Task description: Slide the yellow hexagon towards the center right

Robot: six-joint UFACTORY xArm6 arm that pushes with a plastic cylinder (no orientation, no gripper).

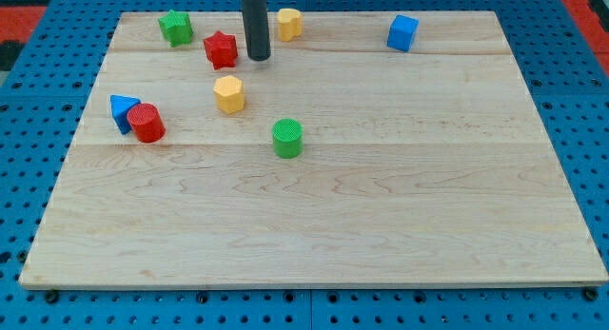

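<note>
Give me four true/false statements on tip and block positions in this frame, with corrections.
1. My tip sits between the red star and the yellow block near the view's top. True.
2. My tip touches the yellow hexagon. False: the hexagon lies apart, below-left of it.
3. The red cylinder touches the blue triangle. True.
4. The green cylinder is at the view's top right. False: the blue cube is there.

A pale wooden desk (381, 216) rests on a blue perforated base (38, 45); red, possibly matting, shows at the corners.
</note>
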